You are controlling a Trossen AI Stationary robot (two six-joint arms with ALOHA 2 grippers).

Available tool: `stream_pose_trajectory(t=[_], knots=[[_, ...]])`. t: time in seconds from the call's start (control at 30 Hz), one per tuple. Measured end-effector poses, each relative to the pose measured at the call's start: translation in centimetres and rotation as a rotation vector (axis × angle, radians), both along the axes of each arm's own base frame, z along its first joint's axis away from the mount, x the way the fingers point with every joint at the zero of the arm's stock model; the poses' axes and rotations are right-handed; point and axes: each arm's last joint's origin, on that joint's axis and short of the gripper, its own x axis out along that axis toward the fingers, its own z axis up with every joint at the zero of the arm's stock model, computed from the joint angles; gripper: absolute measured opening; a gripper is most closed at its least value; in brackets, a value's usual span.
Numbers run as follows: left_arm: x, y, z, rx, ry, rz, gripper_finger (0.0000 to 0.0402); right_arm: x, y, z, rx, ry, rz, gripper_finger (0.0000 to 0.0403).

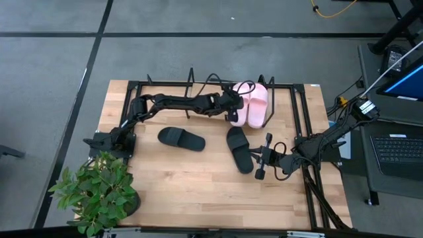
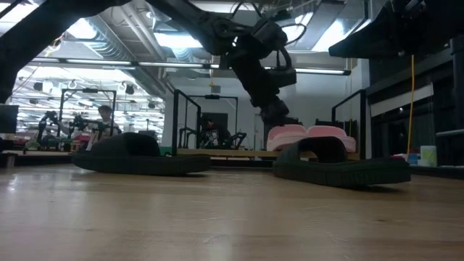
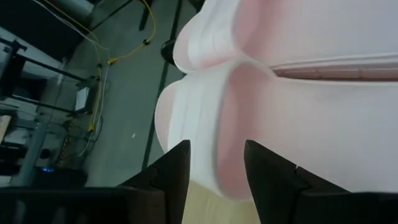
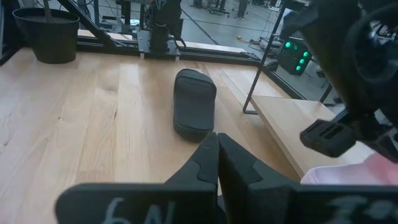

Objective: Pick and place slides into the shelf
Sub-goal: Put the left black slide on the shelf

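The left hand [image 1: 232, 112] reaches across the back of the counter [image 1: 198, 178], its dark fingers [image 3: 168, 177] parted narrowly around the edge of a pale pink slide [image 3: 205, 124], soft and foam-like with a rounded, ribbed rim. That slide lies just beside its pink twin [image 1: 259, 100] on the shelf [image 1: 281, 106], a light wooden board in a thin black wire frame, toward one o'clock of the counter.

The right hand [image 1: 263, 158] sits near four o'clock, fingers [image 4: 214, 162] pressed together on nothing, well above a black slide [image 1: 239, 149] lying flat on the pale wood grain. A second black slide [image 1: 181, 138], wide-strapped and matte, rests well apart near the centre. A potted plant [image 1: 96, 192] stands at eight o'clock.
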Motion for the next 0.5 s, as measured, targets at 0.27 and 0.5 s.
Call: stream_pose_trajectory(t=[0.27,0.5], knots=[[-1.6,-1.4,4.7,-0.019,-0.032,-0.050,0.0144,0.0,0.0,0.0,-0.005,0.006,0.001,0.0006],[-4.1,-1.6,10.2,-0.145,-0.213,-0.071,0.0144,0.0,0.0,0.0,-0.026,0.009,0.006,0.0006]])
